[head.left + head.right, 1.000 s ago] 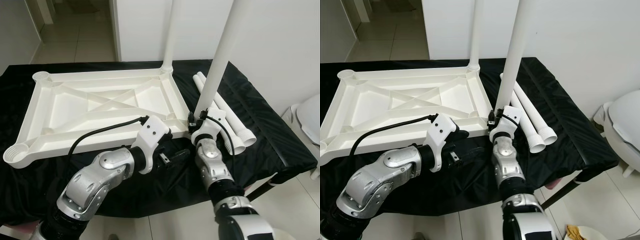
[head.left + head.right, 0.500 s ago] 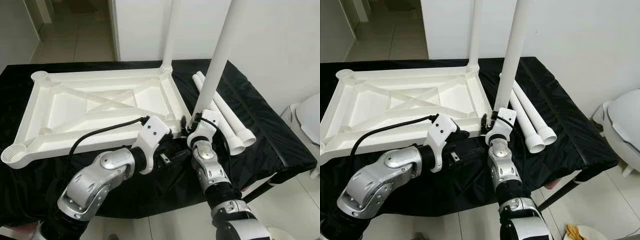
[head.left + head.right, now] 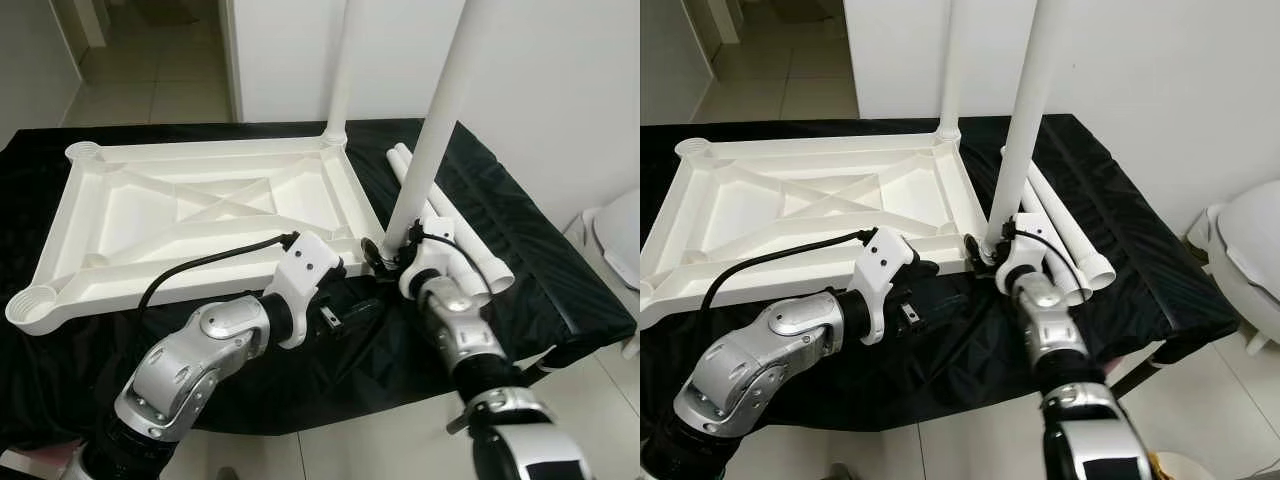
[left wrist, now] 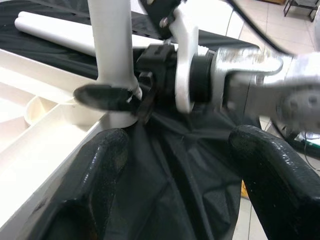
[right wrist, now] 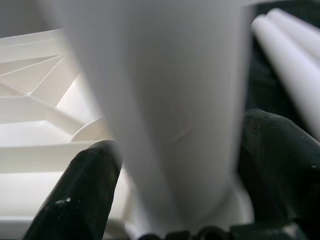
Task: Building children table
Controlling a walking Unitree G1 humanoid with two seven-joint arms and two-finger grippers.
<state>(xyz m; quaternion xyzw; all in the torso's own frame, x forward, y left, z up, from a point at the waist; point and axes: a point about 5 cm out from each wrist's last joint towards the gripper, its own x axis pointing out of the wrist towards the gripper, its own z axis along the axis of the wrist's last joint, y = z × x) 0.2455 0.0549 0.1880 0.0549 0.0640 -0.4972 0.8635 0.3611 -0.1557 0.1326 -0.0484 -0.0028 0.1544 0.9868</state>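
The white plastic tabletop (image 3: 205,225) lies upside down on the black-draped surface (image 3: 520,270). At its 4 o'clock corner your right tool (image 3: 392,250) clenches the white tube leg (image 3: 432,140), holding it upright in the socket. Your left tool (image 3: 350,312), released, waits beside it.

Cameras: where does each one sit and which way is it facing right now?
Left eye, head, looking down: upturned tabletop, both arms.
Right eye, beside it: same scene, spare legs on the black cloth.
Left wrist: along the open left gripper toward the right gripper.
Right wrist: along its fingers around the upright leg.
Both wrist views share that leg's base.
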